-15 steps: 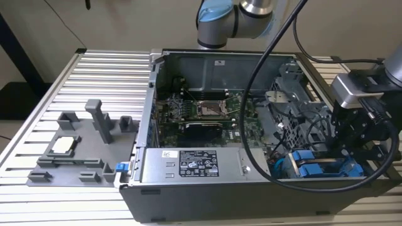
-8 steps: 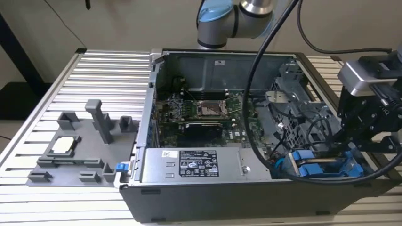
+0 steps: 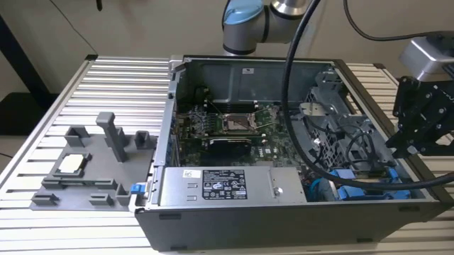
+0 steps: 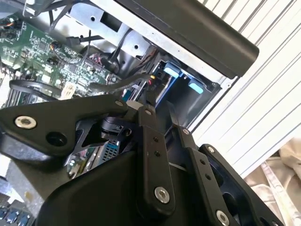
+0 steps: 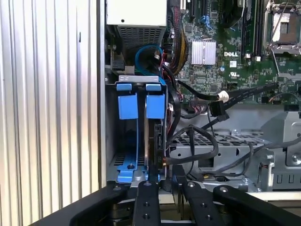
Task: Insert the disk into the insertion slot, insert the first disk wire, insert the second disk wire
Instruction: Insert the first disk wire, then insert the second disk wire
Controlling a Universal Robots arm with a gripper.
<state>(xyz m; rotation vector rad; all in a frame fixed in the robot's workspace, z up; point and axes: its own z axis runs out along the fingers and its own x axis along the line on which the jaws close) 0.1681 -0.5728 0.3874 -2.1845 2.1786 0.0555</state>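
A drive and an empty blue-framed slot stand side by side in the drive bay at the case's corner. The disk [image 5: 155,106] is that drive, whose dark body runs toward the gripper. It sits in the insertion slot [image 5: 136,79], next to the other blue frame [image 5: 127,103]. In both wrist views my gripper [image 5: 167,181] [image 4: 159,107] is part open with nothing seen in it, a short way off the disk's near end. In the exterior view the gripper [image 3: 401,146] hangs over the case's right wall, above the blue frames [image 3: 358,190]. Loose black wires [image 5: 193,141] with a connector [image 5: 217,109] lie beside the bay.
The open computer case [image 3: 234,223] lies on a ribbed metal table [image 3: 114,79]. Inside are the motherboard [image 3: 234,127], a power supply [image 3: 227,186] and a perforated grey cage [image 5: 225,141]. A thick black hose [image 3: 291,106] drapes over the case. A grey fixture block [image 3: 92,159] stands at the exterior view's left.
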